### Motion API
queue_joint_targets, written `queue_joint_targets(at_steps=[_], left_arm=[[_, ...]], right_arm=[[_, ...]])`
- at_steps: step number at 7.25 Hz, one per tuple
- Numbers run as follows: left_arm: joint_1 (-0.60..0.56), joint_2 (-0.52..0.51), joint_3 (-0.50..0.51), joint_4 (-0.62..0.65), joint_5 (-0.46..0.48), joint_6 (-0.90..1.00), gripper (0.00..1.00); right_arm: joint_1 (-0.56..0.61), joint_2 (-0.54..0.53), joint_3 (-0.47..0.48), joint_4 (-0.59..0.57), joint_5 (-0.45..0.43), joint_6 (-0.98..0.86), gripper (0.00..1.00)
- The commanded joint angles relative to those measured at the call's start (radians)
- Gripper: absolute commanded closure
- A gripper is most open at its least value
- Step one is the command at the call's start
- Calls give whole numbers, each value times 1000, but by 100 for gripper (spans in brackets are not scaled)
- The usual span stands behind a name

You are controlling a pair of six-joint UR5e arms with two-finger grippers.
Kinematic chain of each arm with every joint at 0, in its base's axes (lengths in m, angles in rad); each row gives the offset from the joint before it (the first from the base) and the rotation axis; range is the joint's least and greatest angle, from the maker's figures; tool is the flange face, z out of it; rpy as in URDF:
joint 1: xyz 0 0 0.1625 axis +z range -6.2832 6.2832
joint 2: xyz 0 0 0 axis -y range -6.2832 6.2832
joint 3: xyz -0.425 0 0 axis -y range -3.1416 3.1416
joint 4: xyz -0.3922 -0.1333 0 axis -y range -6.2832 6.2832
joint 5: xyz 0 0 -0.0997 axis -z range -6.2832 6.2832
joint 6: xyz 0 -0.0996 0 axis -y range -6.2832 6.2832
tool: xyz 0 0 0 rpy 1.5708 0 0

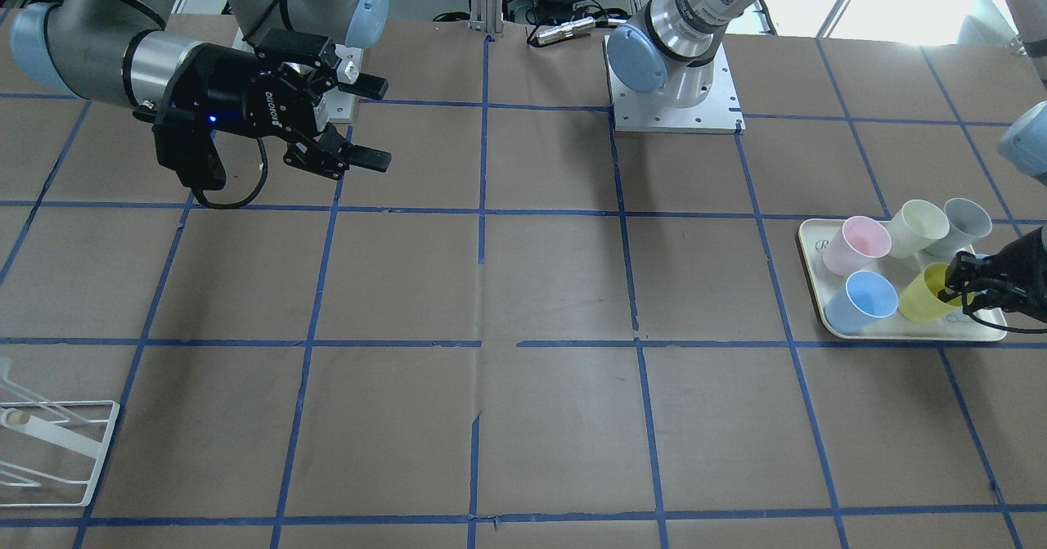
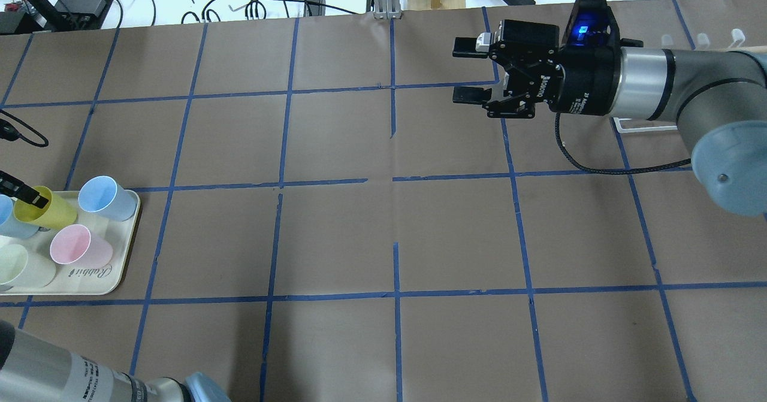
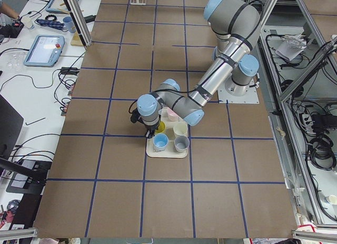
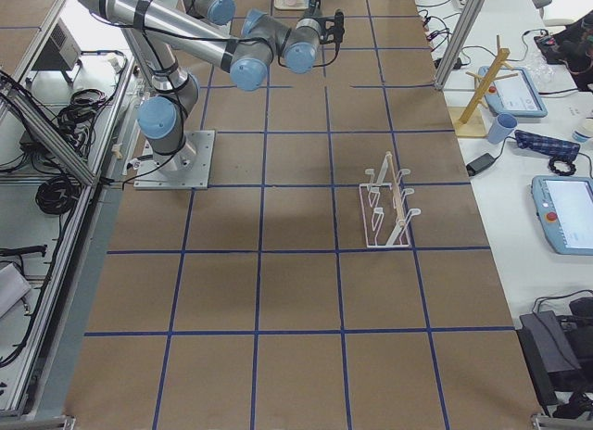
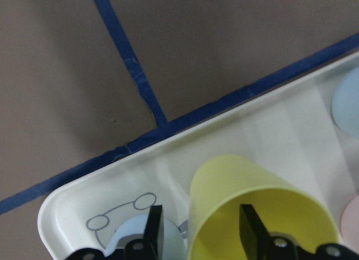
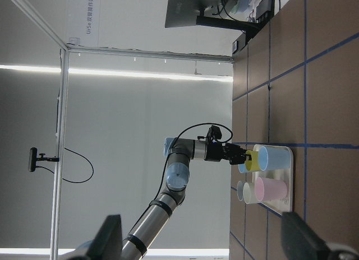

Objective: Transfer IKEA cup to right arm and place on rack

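The yellow IKEA cup point(image 1: 924, 297) stands on a white tray point(image 1: 808, 264) with other pastel cups. It also shows in the overhead view point(image 2: 53, 210) and the left wrist view point(image 5: 247, 198). My left gripper point(image 5: 202, 232) is open and straddles the cup's rim, one finger point(image 5: 154, 229) outside the wall and one finger point(image 5: 252, 232) inside; it also shows in the front view point(image 1: 953, 281). My right gripper point(image 1: 372, 119) is open and empty, held above the table, also seen in the overhead view point(image 2: 467, 69). The white wire rack point(image 1: 57, 443) stands on the table on the right arm's side point(image 4: 387, 212).
On the tray around the yellow cup stand a pink cup point(image 1: 856, 245), a blue cup point(image 1: 861, 302), a pale cream cup point(image 1: 918, 227) and a grey cup point(image 1: 965, 223). The brown table has blue tape lines. The left arm's base plate point(image 1: 675, 111) sits at the back.
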Motion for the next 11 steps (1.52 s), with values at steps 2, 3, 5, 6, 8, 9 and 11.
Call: queue_joint_targets(at_steps=[2,3,5,6,8,9,11], left_arm=[[1,2,1,0,-7,0,94],[1,3,1,0,-7,0,99],[-2,22,6,-8,-10,0,100],[-2,40,22,-14,-19,1,100],[1,110,35,-99,-100,0,100],[-2,155,74,-238,-166,-2,100],[-18,189,182,-606,-408,-33,100]], right_arm=[[5,-4,34,-4,98,10,0],[26,-12,42,2,99,18,0],[53,-36,39,7,63,140,0],[53,-50,41,7,50,159,0],[53,-52,41,7,50,194,0],[53,-52,38,5,50,194,0],[53,-52,38,2,52,194,0]])
